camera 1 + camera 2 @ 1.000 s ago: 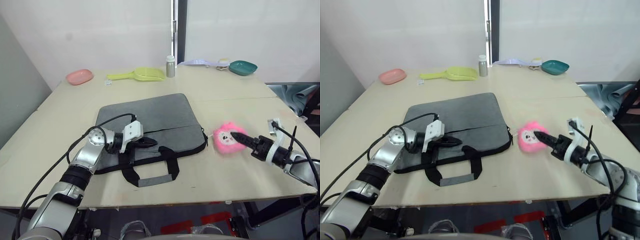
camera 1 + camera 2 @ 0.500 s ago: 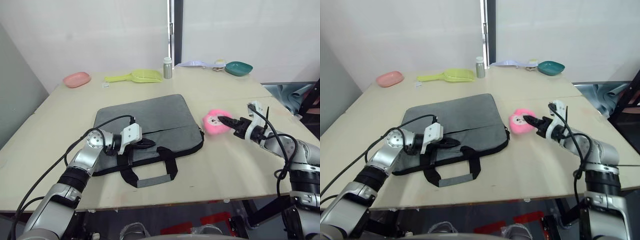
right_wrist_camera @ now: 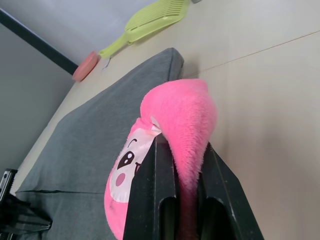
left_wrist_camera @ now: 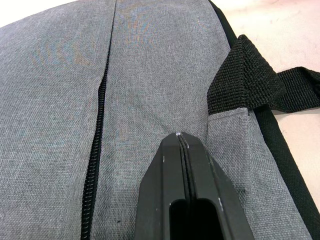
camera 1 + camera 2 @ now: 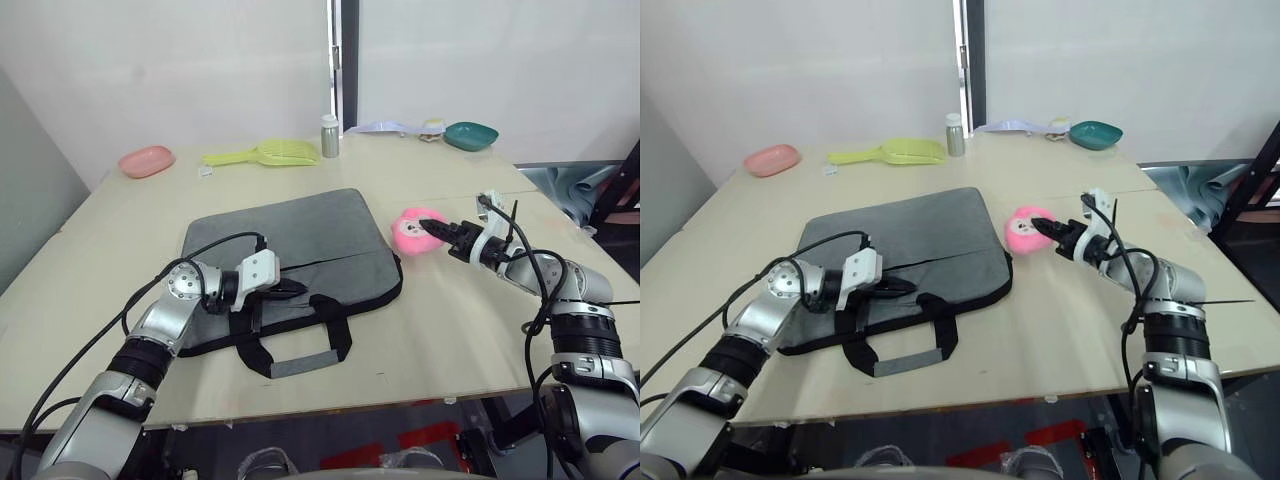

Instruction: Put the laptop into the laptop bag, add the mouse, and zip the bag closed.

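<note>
Our right gripper [image 3: 177, 165] pinches a pink plush toy [image 5: 412, 230] just beside the laptop bag [image 5: 290, 255]; our left gripper [image 4: 178, 137], its 2 fingers pressed together on nothing, rests on the bag's grey fabric near a strap handle [image 4: 260, 82] and the zipper [image 4: 97, 130]; laptop and mouse cannot be located. We judge the toy should go on bare table [image 5: 450, 330] to the right, well inside its edge, away from the bag.
</note>
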Action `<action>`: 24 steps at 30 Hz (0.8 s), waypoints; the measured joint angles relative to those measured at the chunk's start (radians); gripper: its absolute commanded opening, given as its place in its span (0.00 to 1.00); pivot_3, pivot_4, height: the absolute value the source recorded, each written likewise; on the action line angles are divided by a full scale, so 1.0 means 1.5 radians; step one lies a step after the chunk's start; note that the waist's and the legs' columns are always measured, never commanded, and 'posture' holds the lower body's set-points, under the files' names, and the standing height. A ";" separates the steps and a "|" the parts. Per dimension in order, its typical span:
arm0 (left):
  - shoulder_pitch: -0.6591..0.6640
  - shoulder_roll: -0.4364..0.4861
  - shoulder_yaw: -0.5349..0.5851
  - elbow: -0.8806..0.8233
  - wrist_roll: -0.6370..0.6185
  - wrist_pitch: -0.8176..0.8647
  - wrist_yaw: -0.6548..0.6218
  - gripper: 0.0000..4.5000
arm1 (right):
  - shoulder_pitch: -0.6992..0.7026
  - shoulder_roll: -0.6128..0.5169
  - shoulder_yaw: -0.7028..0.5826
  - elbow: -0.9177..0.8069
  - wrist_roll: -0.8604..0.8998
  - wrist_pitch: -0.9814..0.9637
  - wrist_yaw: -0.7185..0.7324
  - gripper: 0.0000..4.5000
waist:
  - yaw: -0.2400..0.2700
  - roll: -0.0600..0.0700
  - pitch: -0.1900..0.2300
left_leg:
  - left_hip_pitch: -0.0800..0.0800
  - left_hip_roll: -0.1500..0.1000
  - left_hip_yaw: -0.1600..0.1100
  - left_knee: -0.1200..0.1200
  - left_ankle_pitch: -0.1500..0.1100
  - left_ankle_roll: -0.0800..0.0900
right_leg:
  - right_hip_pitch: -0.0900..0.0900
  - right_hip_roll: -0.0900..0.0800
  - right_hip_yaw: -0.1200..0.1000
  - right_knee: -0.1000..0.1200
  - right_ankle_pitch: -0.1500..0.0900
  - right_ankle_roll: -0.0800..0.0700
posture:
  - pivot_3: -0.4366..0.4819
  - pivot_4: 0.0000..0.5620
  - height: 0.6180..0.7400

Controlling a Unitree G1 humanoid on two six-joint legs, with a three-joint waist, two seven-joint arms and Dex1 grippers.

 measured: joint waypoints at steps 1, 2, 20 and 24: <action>0.002 -0.002 0.002 0.000 -0.002 -0.001 0.002 0.00 | 0.008 -0.009 0.005 -0.006 -0.002 -0.001 0.010 0.24 | 0.001 0.000 0.000 | 0.000 0.000 0.000 0.000 0.000 0.000 | 0.000 0.000 0.000 0.000 0.000 0.000 | 0.48 0.27 1.00; 0.006 -0.005 0.006 -0.001 -0.006 -0.001 0.003 0.00 | 0.020 -0.019 0.014 -0.016 -0.010 -0.005 0.021 0.34 | 0.001 0.000 0.000 | 0.000 0.000 0.000 0.000 0.000 0.000 | 0.000 0.000 0.000 0.000 0.000 0.000 | 0.48 0.27 1.00; 0.152 0.054 0.188 -0.201 -0.165 0.222 0.054 0.35 | 0.197 -0.223 0.080 -0.160 -0.246 -0.410 0.206 1.00 | -0.008 -0.007 0.014 | -0.012 0.007 0.002 -0.002 -0.002 -0.001 | -0.013 0.007 -0.001 -0.003 0.004 -0.012 | 0.48 0.27 1.00; 0.192 0.114 0.304 -0.213 -0.195 0.261 0.095 0.67 | 0.168 -0.270 0.043 -0.122 -0.220 -0.492 0.319 1.00 | -0.004 -0.015 0.021 | -0.012 0.007 0.001 0.001 -0.002 0.000 | -0.013 0.007 -0.001 -0.002 0.004 -0.013 | 0.48 0.27 1.00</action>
